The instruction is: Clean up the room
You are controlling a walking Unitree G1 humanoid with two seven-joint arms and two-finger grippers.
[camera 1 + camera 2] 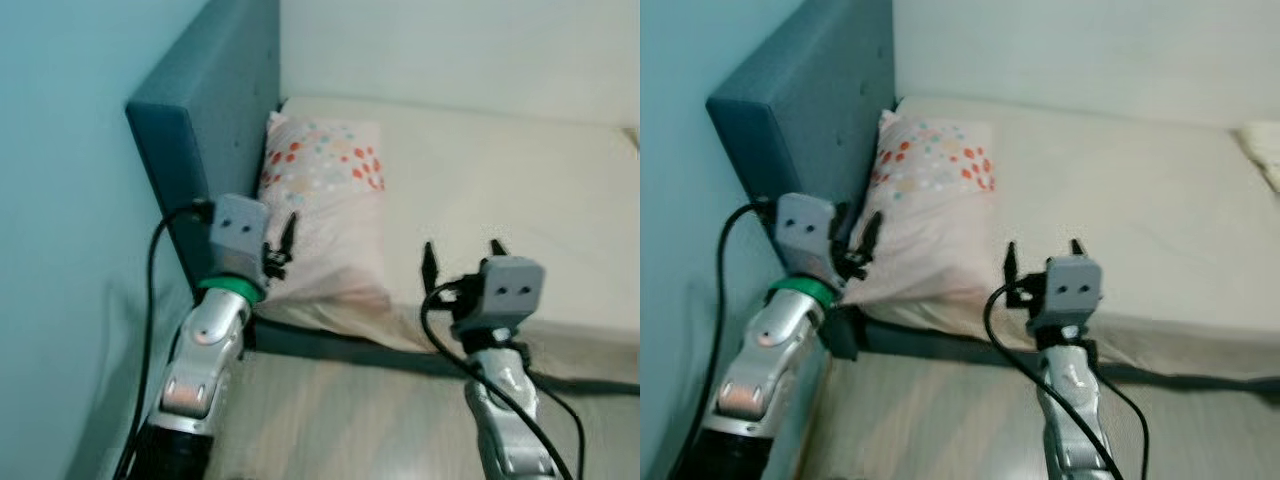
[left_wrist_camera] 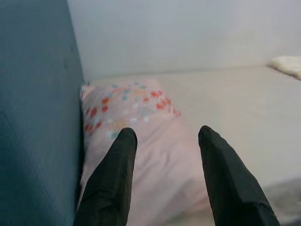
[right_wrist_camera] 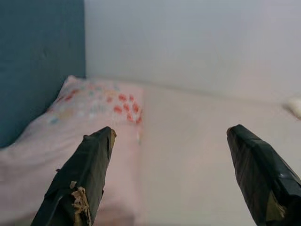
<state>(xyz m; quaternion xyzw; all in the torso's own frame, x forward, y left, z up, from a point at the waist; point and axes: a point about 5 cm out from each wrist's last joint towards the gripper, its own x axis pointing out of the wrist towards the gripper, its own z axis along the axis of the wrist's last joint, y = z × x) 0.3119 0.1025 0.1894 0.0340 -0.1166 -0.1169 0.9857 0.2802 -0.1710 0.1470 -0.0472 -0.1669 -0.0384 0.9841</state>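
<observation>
A pink pillow (image 1: 325, 200) with red, orange and teal dots lies at the head of the bed, its left side against the teal headboard (image 1: 200, 110). My left gripper (image 1: 280, 245) is open at the pillow's near left corner, with nothing between its fingers. In the left wrist view the pillow (image 2: 136, 117) lies just beyond the fingertips (image 2: 126, 136). My right gripper (image 1: 462, 250) is open wide over the near edge of the mattress, to the right of the pillow and apart from it. Past that gripper (image 3: 171, 133), the right wrist view takes in the pillow (image 3: 89, 106) and bare sheet.
The cream mattress (image 1: 520, 190) stretches to the right, with a pale item (image 1: 1265, 150) at its far right edge. A dark bed frame (image 1: 330, 345) runs along the near side above the wooden floor (image 1: 350, 420). A teal wall (image 1: 60, 200) stands close on the left.
</observation>
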